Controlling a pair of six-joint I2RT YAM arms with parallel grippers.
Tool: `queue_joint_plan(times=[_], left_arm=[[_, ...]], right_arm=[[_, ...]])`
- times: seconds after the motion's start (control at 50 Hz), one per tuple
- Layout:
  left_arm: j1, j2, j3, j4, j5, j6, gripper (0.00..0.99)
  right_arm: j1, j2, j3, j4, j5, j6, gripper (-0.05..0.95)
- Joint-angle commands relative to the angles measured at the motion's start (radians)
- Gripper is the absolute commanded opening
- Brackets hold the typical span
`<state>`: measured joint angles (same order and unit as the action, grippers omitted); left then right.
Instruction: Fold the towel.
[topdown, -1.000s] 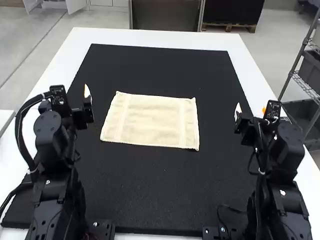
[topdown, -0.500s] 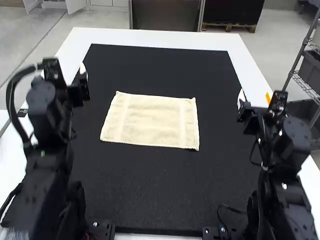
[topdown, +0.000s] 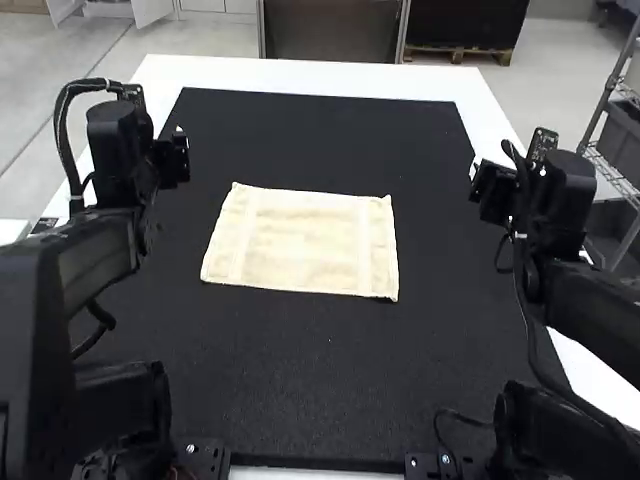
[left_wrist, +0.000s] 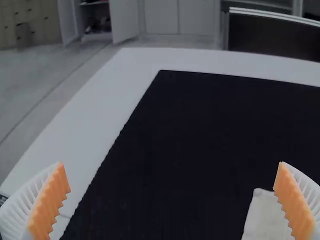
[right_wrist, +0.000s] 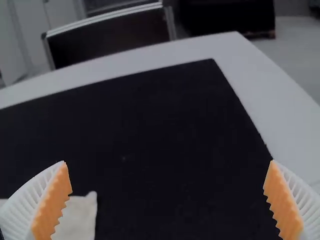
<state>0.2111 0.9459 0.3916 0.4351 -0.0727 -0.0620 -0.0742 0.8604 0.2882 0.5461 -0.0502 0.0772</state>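
Observation:
A cream towel (topdown: 302, 243) lies flat as a rectangle on the black mat, with a stitched band near each short side. My left gripper (topdown: 177, 150) is raised over the mat's left edge, apart from the towel; in its wrist view the left gripper (left_wrist: 172, 200) has its two fingers wide apart, and a towel corner (left_wrist: 266, 215) shows below. On the other side, my right gripper (topdown: 480, 185) hangs above the mat's right edge. The right wrist view has this gripper (right_wrist: 167, 200) open too, with another corner of the towel (right_wrist: 77, 217) in sight.
The black mat (topdown: 320, 370) covers most of the white table (topdown: 300, 75). Both arms stand at the near side, one at each side of the mat. Dark cables (topdown: 460, 418) run beside the right arm's base.
Both arms have shifted their poses, with the left gripper a little farther forward over the table and the right gripper slightly forward too. The towel has not moved.

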Motion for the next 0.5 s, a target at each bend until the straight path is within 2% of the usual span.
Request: queue_joint_plan(times=[0.0, 0.14, 0.18, 0.3, 0.4, 0.48], left_arm=[[0.004, 0.001, -0.022, 0.071, 0.031, -0.007, 0.954], [0.001, 0.002, -0.040, 0.128, 0.070, -0.001, 0.956], [0.001, 0.004, -0.039, 0.128, 0.109, 0.008, 0.954], [-0.001, 0.016, -0.043, 0.122, 0.145, 0.022, 0.956], [-0.003, 0.051, -0.048, 0.120, 0.177, 0.054, 0.954], [-0.010, 0.090, -0.048, 0.116, 0.208, 0.080, 0.956]], right_arm=[[0.014, -0.014, 0.008, 0.052, 0.007, -0.042, 0.89], [0.037, 0.006, 0.005, 0.063, -0.010, -0.178, 0.90], [0.044, 0.023, 0.005, 0.064, -0.016, -0.220, 0.90], [0.050, 0.074, 0.005, 0.063, -0.086, -0.254, 0.90], [0.050, 0.088, -0.024, 0.064, -0.186, -0.272, 0.90], [0.059, 0.092, -0.057, 0.098, -0.192, -0.313, 0.89]])
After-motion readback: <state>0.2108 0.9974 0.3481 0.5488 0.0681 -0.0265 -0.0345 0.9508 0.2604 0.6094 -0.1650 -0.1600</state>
